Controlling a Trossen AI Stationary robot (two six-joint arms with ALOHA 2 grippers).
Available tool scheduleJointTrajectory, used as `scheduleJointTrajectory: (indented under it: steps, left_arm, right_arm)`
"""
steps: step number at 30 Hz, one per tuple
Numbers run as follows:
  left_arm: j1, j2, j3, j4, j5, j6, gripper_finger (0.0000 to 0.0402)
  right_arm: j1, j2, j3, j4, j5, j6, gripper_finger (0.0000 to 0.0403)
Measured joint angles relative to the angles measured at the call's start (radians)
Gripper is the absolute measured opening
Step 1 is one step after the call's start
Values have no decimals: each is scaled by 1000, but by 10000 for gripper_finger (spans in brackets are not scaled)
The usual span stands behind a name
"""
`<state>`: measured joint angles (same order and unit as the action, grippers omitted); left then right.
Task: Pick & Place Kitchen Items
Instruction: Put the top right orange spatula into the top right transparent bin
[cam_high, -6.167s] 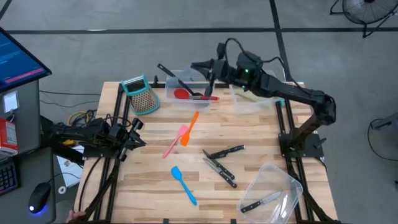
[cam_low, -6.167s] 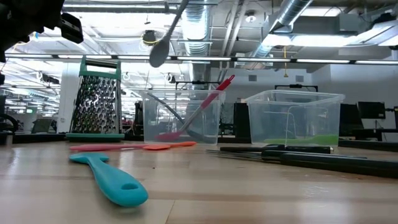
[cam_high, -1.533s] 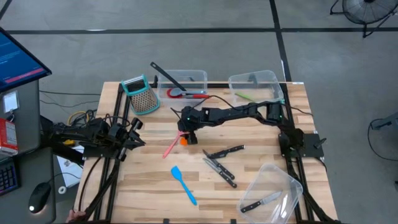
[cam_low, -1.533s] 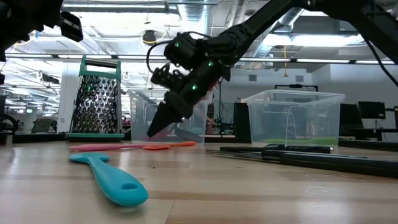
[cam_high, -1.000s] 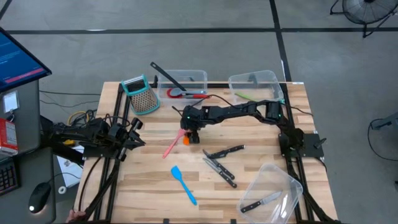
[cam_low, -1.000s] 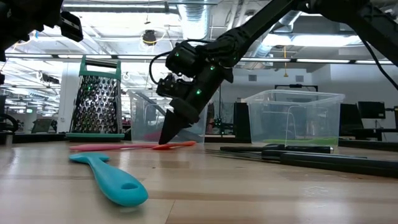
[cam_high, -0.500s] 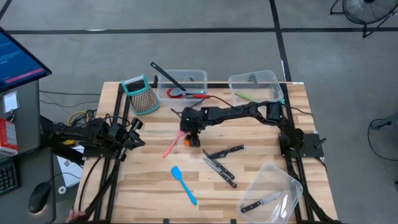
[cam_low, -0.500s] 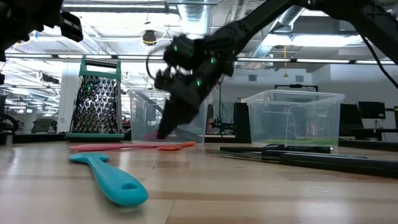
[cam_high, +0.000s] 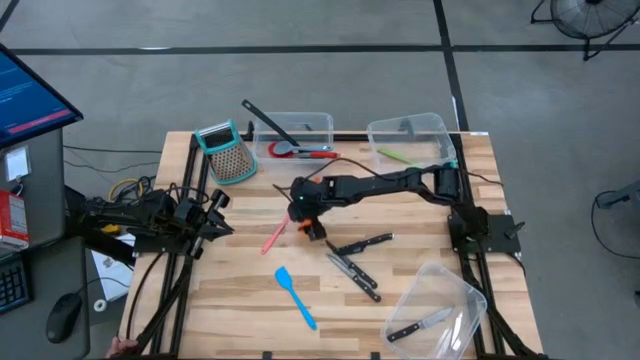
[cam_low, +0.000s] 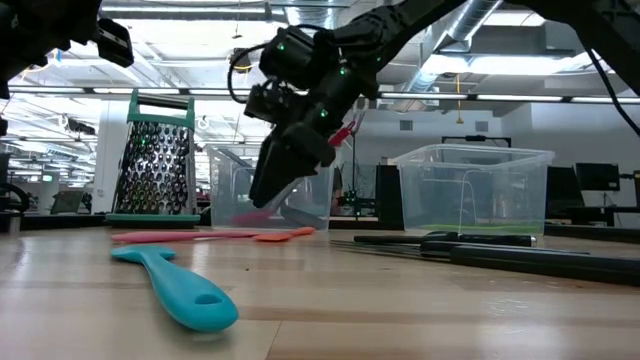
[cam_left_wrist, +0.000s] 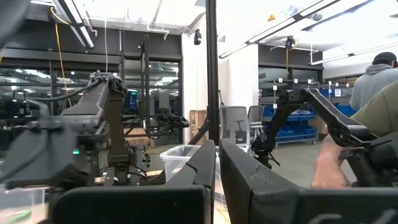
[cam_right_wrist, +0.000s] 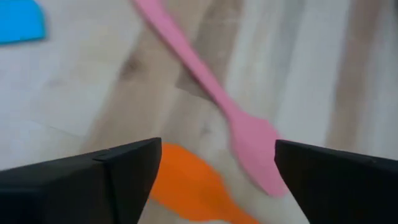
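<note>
My right gripper (cam_high: 306, 222) hovers open just above the table's middle, fingers pointing down. Below it lie the pink spatula (cam_right_wrist: 231, 118) and the orange spatula (cam_right_wrist: 186, 186), whose head shows between the fingers; neither is touched. Both lie flat on the wood (cam_low: 215, 236). A blue spatula (cam_high: 296, 297) lies nearer the front edge. Black-handled knives (cam_high: 356, 258) lie to the gripper's right. My left gripper (cam_left_wrist: 216, 171) is shut and waits over the table's left part.
A teal-framed grater (cam_high: 226, 152) stands at the far left. Two clear bins sit at the far edge: one (cam_high: 296, 132) holds a red-headed spatula and a black ladle, the other (cam_high: 410, 140) something green. A tipped bin (cam_high: 438, 305) with a knife lies near right.
My right gripper dipped its fingertips down to the table at the orange spatula, then rose a little and drifted slightly toward the near edge. The pink and orange spatulas lie where they were.
</note>
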<state>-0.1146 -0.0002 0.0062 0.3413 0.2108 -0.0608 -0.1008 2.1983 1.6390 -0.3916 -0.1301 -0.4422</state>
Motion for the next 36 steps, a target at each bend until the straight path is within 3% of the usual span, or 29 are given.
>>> scheduleJointTrajectory:
  steps: [15, 26, 36]
  left_arm:
    - [0, 0, 0, 0, 0, 0, 8]
    - [0, 0, 0, -1, 0, 0, 8]
    - [0, 0, 0, -1, 0, 0, 8]
  right_arm:
    - [-29, 0, -65, -6, -30, -5, 307]
    - [-46, 69, -67, -9, -62, 18, 303]
    - [-46, 70, -66, -95, -78, 68, 226]
